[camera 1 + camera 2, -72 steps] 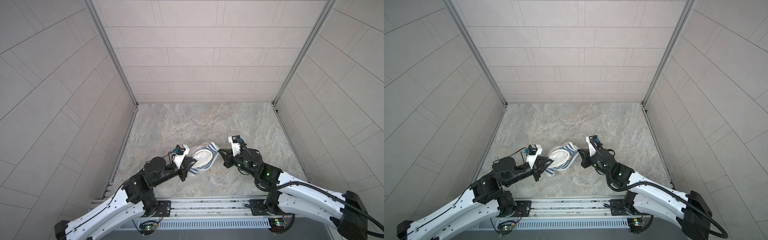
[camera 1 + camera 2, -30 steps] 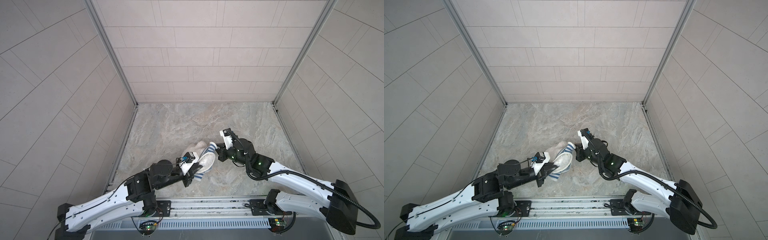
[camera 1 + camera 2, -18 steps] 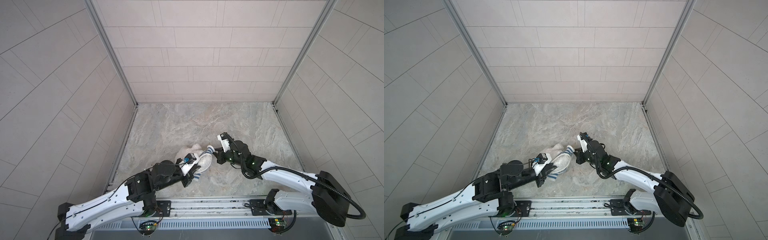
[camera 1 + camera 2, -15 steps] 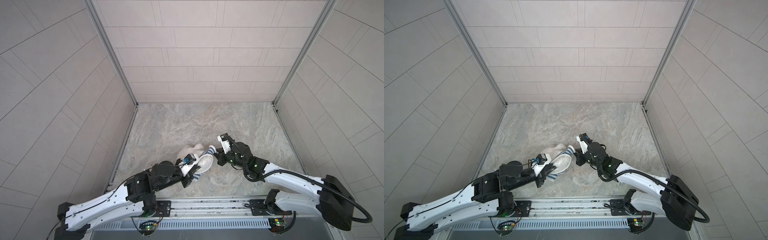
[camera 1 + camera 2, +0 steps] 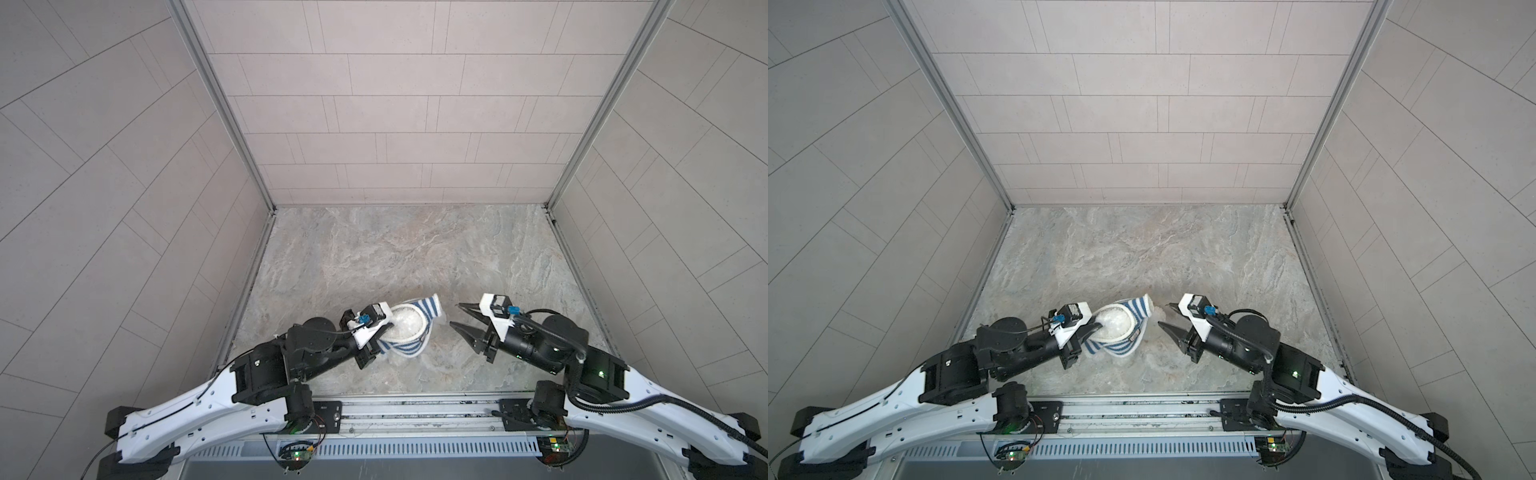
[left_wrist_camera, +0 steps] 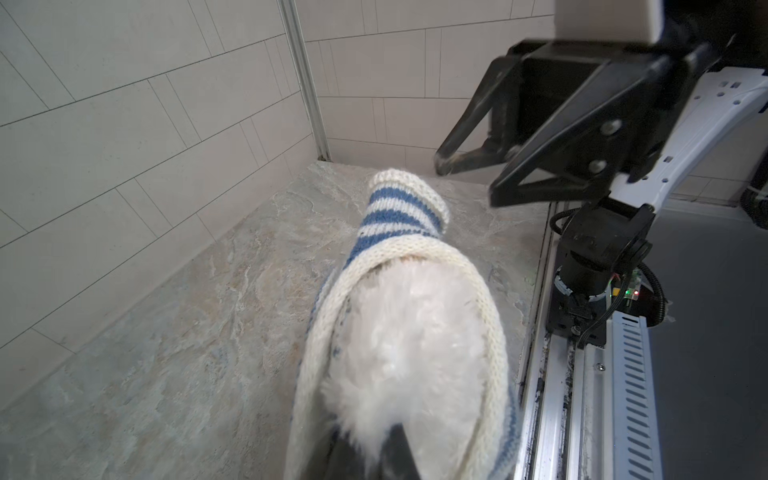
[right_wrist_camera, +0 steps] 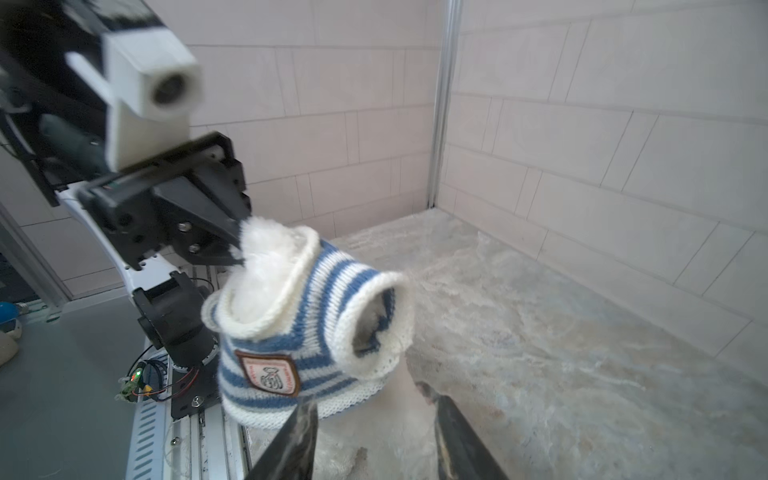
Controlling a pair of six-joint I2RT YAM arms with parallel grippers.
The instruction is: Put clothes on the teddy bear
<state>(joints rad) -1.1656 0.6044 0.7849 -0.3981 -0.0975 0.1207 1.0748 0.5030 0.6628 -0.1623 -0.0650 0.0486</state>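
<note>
Near the front rail (image 5: 415, 409), the left gripper (image 7: 237, 249) was pinched on white fur of the teddy bear (image 5: 405, 326). The bear hung between the two arms, inside the striped shirt (image 5: 428, 307), with fur bulging out of the collar. Only the right wrist view showed the chest badge (image 7: 270, 372) and a sleeve's open end; the right gripper (image 5: 456, 316) stood spread just beside that sleeve, not touching, with marble floor (image 5: 374, 257) and tiled wall (image 5: 374, 124) beyond.
</note>
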